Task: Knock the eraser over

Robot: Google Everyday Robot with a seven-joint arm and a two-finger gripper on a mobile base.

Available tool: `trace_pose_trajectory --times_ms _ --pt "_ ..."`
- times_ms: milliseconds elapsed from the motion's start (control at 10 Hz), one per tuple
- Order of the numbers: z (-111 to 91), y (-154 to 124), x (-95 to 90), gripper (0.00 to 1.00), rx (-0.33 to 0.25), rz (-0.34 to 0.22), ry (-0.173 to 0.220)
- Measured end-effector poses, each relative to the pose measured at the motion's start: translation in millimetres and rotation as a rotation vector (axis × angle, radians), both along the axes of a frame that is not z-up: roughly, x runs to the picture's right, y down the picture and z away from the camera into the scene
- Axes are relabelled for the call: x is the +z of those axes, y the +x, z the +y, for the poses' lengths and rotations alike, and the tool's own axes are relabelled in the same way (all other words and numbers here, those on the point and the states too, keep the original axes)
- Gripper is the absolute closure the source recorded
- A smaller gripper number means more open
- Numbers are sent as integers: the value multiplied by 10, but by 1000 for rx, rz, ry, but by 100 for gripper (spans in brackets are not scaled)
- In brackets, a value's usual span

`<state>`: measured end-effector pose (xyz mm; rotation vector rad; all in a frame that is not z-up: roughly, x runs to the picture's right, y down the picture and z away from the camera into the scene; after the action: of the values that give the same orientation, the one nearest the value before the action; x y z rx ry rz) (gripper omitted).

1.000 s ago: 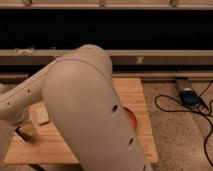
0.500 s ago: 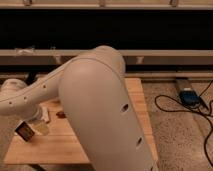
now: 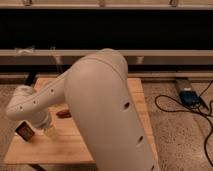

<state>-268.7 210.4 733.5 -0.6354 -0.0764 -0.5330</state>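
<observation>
The eraser is a small block with a dark face and a tan rim. It stands tilted near the front left corner of the wooden table. My white arm fills the middle of the view and bends back to the left over the table. Its wrist hangs just above and to the right of the eraser. My gripper shows only as a pale tip below the wrist, close to the eraser's right side. Whether it touches the eraser is hidden.
A reddish-brown oblong item lies on the table right of the wrist. A blue device and black cables lie on the floor at right. A dark wall with a rail runs behind the table.
The big arm link has swung to the right. The wrist has come down and moved to the right. The eraser stays in the same place.
</observation>
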Motion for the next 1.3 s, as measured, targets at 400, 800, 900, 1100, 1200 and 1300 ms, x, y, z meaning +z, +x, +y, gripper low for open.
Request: trace_pose_trajectory --times_ms 400,800,900,1100,1200,1300 --pt "536 70 -157 20 -74 -22 -68" --pt "597 49 -195 20 -83 -35 -79" --pt "600 45 -197 20 -84 -35 -79" --pt "601 54 -195 20 -85 -35 -79" --pt "595 62 -199 20 -86 -39 -77" --pt "596 50 -229 20 -92 -68 -68"
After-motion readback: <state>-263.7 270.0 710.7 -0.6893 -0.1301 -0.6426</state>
